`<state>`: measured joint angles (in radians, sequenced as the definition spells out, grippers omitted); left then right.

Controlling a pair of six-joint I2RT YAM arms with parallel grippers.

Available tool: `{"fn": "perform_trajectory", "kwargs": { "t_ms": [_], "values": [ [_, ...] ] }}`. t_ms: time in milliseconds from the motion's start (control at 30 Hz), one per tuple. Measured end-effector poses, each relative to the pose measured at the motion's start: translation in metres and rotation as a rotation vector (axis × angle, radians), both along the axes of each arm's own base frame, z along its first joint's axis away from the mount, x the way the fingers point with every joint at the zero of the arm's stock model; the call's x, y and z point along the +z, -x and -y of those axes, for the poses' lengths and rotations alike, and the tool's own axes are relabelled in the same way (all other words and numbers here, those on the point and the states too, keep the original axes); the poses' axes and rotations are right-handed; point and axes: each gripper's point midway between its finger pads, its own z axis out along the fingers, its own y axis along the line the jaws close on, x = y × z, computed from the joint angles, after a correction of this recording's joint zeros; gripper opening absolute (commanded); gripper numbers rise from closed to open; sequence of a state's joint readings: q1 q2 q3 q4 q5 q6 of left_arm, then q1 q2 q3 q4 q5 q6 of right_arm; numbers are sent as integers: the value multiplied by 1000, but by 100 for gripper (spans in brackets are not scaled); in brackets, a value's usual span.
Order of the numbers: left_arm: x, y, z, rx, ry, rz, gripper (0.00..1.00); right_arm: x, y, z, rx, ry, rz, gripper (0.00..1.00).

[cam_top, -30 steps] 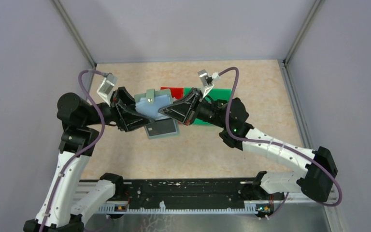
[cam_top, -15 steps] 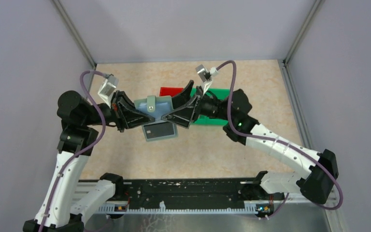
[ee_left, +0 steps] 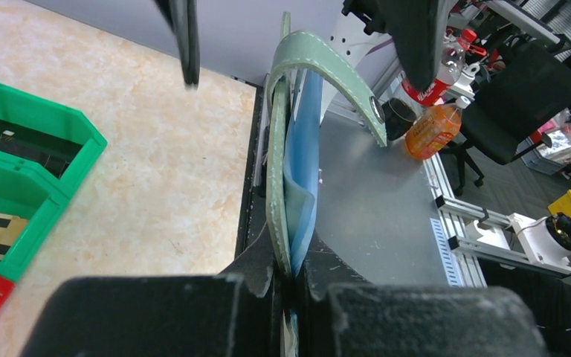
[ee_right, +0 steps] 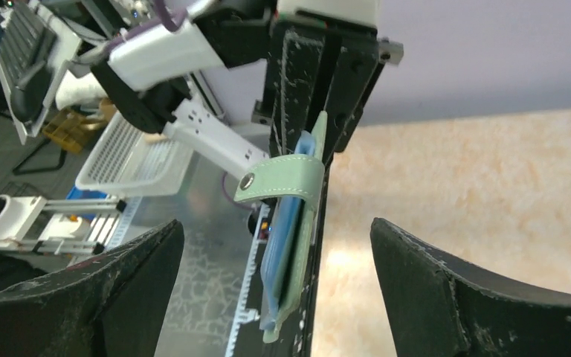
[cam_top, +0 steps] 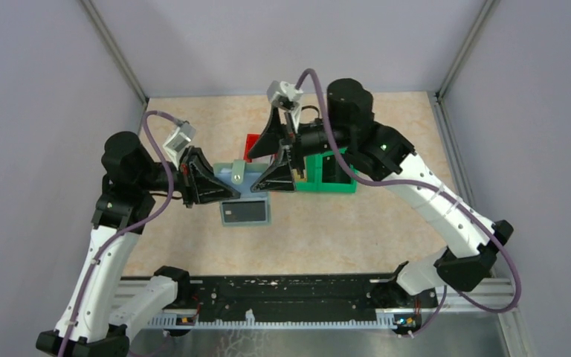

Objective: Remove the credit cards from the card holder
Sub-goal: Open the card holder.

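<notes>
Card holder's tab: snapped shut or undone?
Undone: the tab arcs free of the card holder, with its snap showing at the loose end.

You'll see the card holder (ee_left: 276, 186) is matt, leather-like pale green with white stitching and a smooth blue lining. Its tab (ee_right: 286, 181) carries a shiny metal snap (ee_right: 247, 181). The green bin (ee_left: 0, 186) is glossy moulded plastic, and the table (ee_left: 156, 149) looks matt, stone-mottled beige.

Bright, even overhead light; faint soft shadows on tabletop (cam_top: 312, 230). Wrist views sharp mid-field, soft close up.
</notes>
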<state>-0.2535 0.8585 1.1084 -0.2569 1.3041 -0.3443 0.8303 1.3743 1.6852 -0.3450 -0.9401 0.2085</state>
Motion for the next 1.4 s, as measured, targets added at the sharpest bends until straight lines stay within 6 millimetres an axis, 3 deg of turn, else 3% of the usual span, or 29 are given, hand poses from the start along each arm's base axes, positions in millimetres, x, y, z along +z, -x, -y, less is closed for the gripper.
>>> {"fn": "perform_trajectory", "kwargs": {
  "t_ms": [200, 367, 433, 533, 567, 600, 633, 667, 700, 733, 767, 967, 1100, 1333, 1400],
  "values": [
    [-12, 1, -1, -8, -27, -23, 4, -49, 7, -22, 31, 206, 24, 75],
    [-19, 3, -2, -14, -47, -23, 5, -78, 10, -30, 43, 316, 27, 60],
    [-21, 4, -3, -15, -55, -13, 6, -81, 7, -30, 34, 336, 29, 48],
    [-21, 6, -4, -17, -65, 23, 11, -81, 4, -32, 29, 342, 43, 19],
    [-20, 7, -5, -14, -70, 38, 14, -80, 3, -33, 29, 342, 44, 15],
    [-19, 6, -5, -7, -75, 57, 19, -80, 4, -32, 32, 342, 45, 11],
    [-19, 5, -6, -4, -78, 71, 33, -79, 5, -32, 39, 341, 42, 2],
    [-19, 5, -6, -2, -81, 84, 58, -79, 5, -32, 41, 339, 44, 0],
    [-20, 5, -6, -3, -83, 91, 69, -79, 6, -32, 41, 339, 45, 0],
    [-20, 5, -6, -4, -84, 105, 92, -80, 5, -33, 38, 341, 46, 0],
    [-20, 6, -7, -4, -85, 110, 98, -80, 4, -33, 31, 342, 47, 0],
    [-17, 9, -8, 35, -68, 129, 99, -80, -11, -35, -48, 264, -5, 0],
    [-11, 4, -9, 111, -34, 112, 99, -70, -25, -19, -175, 80, -80, 0],
    [12, -8, -4, 172, 65, 9, 99, 5, -20, 10, -271, -347, -138, 0],
    [14, -10, -2, 165, 92, -45, 99, 16, -20, 15, -270, -433, -169, 0]
  ]
}}
